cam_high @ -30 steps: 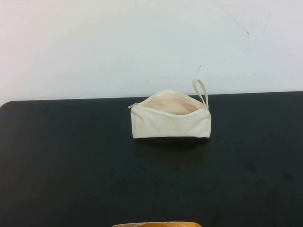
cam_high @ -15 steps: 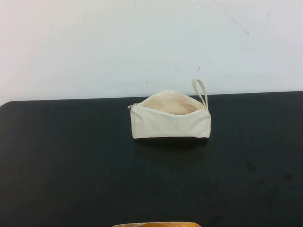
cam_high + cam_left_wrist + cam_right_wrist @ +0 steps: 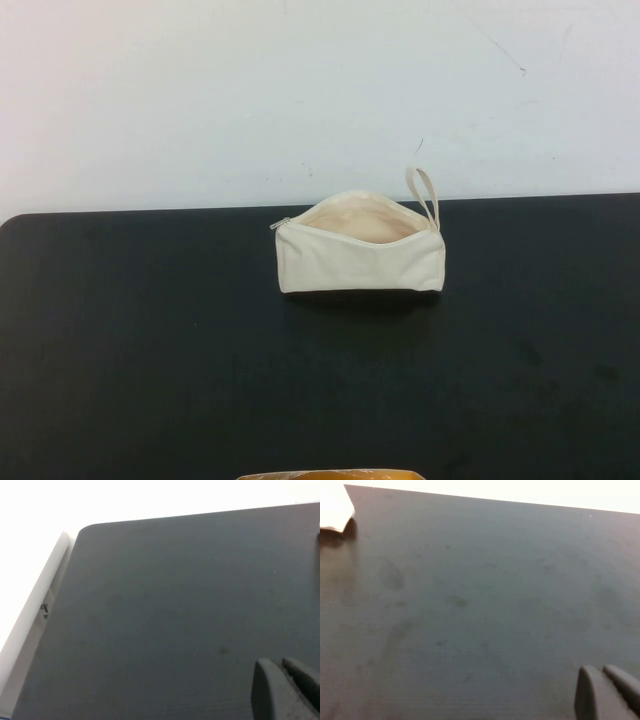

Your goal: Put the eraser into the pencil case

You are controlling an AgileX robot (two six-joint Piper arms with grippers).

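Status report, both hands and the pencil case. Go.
Left hand and right hand parked low over bare black table, fingers together, holding nothing. Pencil case unzipped, mouth open, at table's far edge. Eraser not in sight.

Soft, slightly hazy frames; blown-out white wall (image 3: 200,90), dim matte table (image 3: 150,350).

Left tool (image 3: 287,690) and right tool (image 3: 607,692) both hover over the table, fingers pressed together.
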